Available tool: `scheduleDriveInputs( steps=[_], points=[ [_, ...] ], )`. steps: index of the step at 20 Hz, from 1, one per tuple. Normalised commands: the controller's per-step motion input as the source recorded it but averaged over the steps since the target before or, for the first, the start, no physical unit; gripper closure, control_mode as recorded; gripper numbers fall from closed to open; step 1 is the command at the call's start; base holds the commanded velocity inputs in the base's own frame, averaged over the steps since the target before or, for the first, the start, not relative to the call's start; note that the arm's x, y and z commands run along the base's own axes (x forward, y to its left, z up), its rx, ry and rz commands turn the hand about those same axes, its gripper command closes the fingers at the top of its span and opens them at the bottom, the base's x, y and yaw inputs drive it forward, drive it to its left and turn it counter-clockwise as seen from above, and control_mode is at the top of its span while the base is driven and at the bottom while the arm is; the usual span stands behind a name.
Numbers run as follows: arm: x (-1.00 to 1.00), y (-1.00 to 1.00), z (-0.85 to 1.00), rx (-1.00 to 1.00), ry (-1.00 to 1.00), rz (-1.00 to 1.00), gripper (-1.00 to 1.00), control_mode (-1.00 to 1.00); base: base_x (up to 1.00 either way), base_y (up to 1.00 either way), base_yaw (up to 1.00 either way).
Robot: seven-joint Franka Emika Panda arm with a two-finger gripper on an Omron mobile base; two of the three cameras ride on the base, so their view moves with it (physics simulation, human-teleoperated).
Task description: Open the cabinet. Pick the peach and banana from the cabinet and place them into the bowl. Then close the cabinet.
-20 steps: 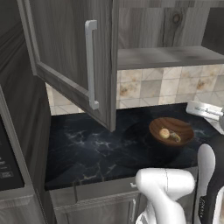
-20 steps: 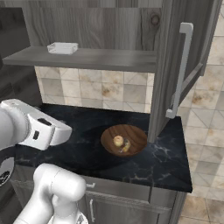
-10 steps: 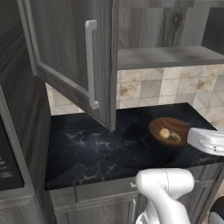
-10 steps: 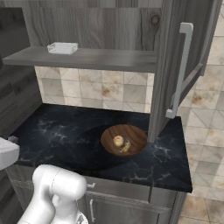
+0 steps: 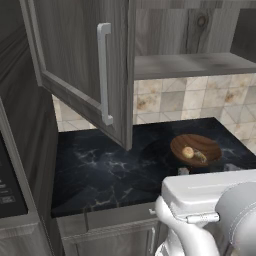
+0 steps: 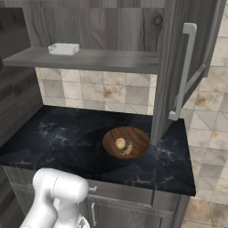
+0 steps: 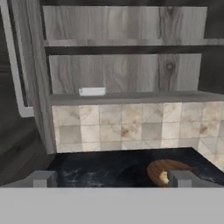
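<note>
1. The cabinet [image 5: 90, 75] hangs above the worktop [image 5: 110, 170] with both doors swung open. In the left base view one door [image 5: 75, 60] juts out with its silver bar handle [image 5: 103, 75]. In the right base view the other door [image 6: 178, 75] stands open at the right with its handle [image 6: 183, 73].
2. In the hand view the cabinet [image 7: 127, 70] faces the camera squarely, two shelves showing, with one open door [image 7: 26, 74] at the left edge.
3. The black marbled worktop [image 6: 58, 138] runs under the cabinet, backed by beige tiles [image 6: 102, 91].
4. The bowl [image 6: 126, 142] sits on the worktop below the cabinet's right part, just beside the lower edge of the right door. In the left base view the bowl [image 5: 196, 149] lies near the worktop's right end.
5. In the bowl lie the peach [image 6: 120, 143] and, touching it, the banana [image 6: 128, 148]; in the left base view the peach [image 5: 188, 152] is left of the banana [image 5: 200, 157].
6. The gripper [image 7: 112, 178] has its fingers [image 7: 43, 178] spread wide, nothing between them. It is held back from the cabinet, level, above the worktop's front; the bowl [image 7: 164, 170] shows just left of the right fingertip, farther off.
7. A small white box [image 6: 63, 48] rests on the lower shelf [image 6: 89, 59], at its left; in the hand view the box [image 7: 92, 91] sits above and between the fingertips.
8. The arm [image 5: 210, 210] is folded low at the front of the worktop; nothing stands between the gripper and the doors.
</note>
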Motion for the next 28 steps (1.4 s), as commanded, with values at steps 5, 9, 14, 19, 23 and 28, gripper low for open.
scheduleDriveInputs(
  steps=[5, 9, 14, 19, 23, 28],
  points=[
    [-0.01, 0.31, 0.0, -0.08, -0.26, 0.03, -1.0, -1.0, 0.0, 0.0, 0.0],
    [0.0, 0.3, 0.0, -0.11, -0.47, 0.05, -1.0, -1.0, 0.0, 0.0, 0.0],
    [0.25, 0.29, 0.0, -0.14, -0.43, 0.01, -1.0, -1.0, 0.0, 0.0, 0.0],
    [0.71, 0.1, -0.01, -0.06, -0.16, -0.02, -1.0, -1.0, 0.0, 0.0, 0.0],
    [0.94, 0.0, -0.09, 0.0, 0.0, -0.06, -1.0, -1.0, 0.0, 0.0, 0.0],
    [0.79, 0.18, -0.22, -0.04, -0.02, -0.11, -1.0, -1.0, 0.0, 0.0, 0.0]
  ],
)
